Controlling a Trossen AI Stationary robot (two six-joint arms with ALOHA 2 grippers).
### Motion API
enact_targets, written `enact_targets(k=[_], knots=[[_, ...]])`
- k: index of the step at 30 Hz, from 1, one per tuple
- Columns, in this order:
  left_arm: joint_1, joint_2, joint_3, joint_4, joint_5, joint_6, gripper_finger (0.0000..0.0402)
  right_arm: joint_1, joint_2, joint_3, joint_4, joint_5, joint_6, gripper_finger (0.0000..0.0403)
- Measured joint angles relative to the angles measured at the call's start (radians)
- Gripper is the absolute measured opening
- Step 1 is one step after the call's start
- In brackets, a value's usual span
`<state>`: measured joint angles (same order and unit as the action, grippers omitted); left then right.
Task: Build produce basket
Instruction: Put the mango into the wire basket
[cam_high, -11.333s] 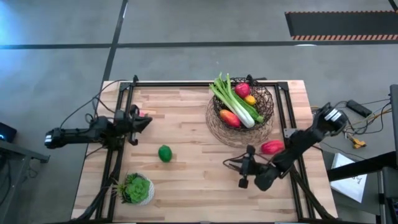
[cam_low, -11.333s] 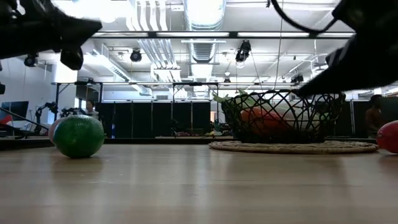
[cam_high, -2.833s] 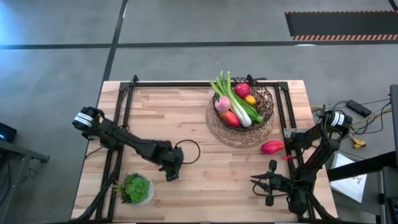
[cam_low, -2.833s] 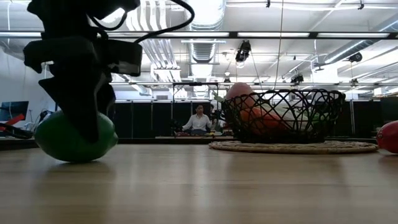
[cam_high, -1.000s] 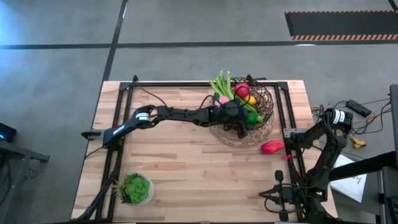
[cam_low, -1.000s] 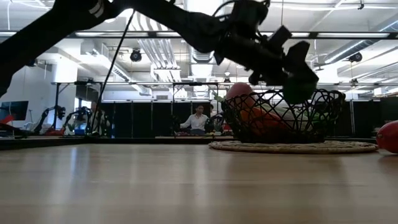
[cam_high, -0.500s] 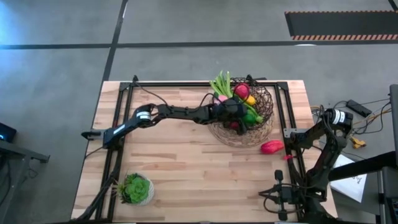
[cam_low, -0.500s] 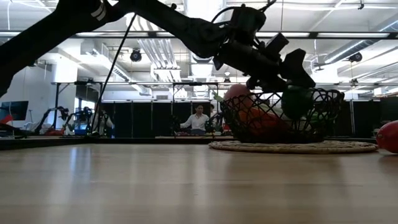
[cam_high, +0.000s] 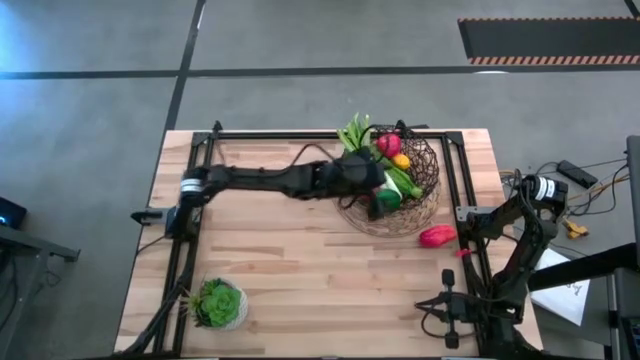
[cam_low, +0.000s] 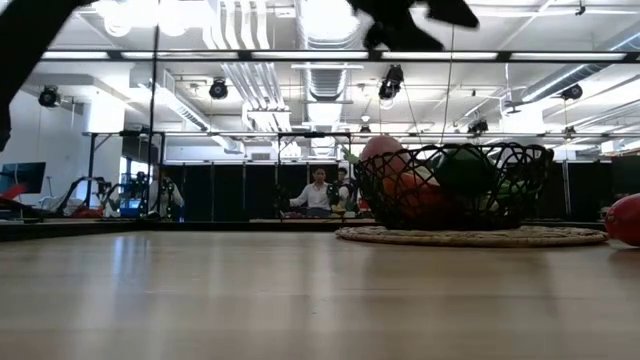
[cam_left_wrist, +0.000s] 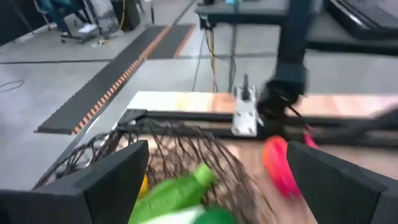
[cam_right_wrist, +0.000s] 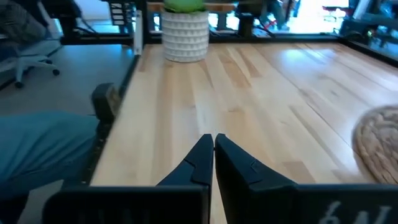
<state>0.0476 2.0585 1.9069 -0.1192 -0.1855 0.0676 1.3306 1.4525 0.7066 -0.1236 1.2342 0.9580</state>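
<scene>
The dark wire basket (cam_high: 425, 185) stands on a round woven mat (cam_low: 470, 236) at the table's far right. In it lie green leafy stalks (cam_high: 362, 140), a red piece (cam_high: 388, 145), a yellow-orange piece (cam_high: 402, 160), a pink onion (cam_low: 385, 150) and the green lime (cam_high: 388, 198), which rests on the other produce near the basket's near rim. My left gripper (cam_high: 370, 195) hangs open above the left rim, its fingers wide apart in the left wrist view (cam_left_wrist: 217, 186) with nothing between them. A red piece (cam_high: 437, 236) lies on the table right of the basket. My right gripper (cam_right_wrist: 213, 143) waits shut at the near right corner (cam_high: 447, 318).
A small potted green plant (cam_high: 218, 303) in a white pot stands at the near left corner. Black frame rails (cam_high: 300, 135) run along the table's far, left and right edges. Bare wood spans the table's middle and near side (cam_high: 320, 280).
My left gripper has let go of the lime, which has dropped from between its fingers into the basket and settled on the other produce. The gripper has then risen and drawn back a little toward the table's left edge.
</scene>
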Motion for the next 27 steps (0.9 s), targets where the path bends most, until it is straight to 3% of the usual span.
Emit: enact_targets(k=[4,8,11,15,18,22,27], knots=[[-0.095,-0.131,-0.085,-0.113,-0.071,-0.009,0.0365,-0.005,0.000,-0.003,-0.134,0.000,0.172,0.0009],[-0.224,-0.225,-0.263,-0.078,-0.217,-0.010,0.0366,-0.045,-0.009,-0.004,-0.345,-0.025,0.382,0.0009],[-0.321,-0.264,-0.437,0.054,-0.325,-0.014,0.0366,-0.105,-0.038,0.008,-0.558,-0.109,0.574,0.0009],[-0.419,-0.274,-0.645,0.354,-0.393,-0.066,0.0366,-0.221,-0.096,0.036,-0.825,-0.331,0.724,0.0012],[-0.471,-0.265,-0.784,0.609,-0.396,-0.077,0.0366,-0.315,-0.155,0.058,-0.921,-0.504,0.663,0.0029],[-0.513,-0.233,-0.932,0.884,-0.396,-0.088,0.0366,-0.439,-0.244,0.072,-0.917,-0.684,0.463,0.0076],[-0.522,-0.227,-1.024,1.019,-0.396,-0.129,0.0366,-0.598,-0.317,0.072,-0.960,-0.879,0.241,0.0153]])
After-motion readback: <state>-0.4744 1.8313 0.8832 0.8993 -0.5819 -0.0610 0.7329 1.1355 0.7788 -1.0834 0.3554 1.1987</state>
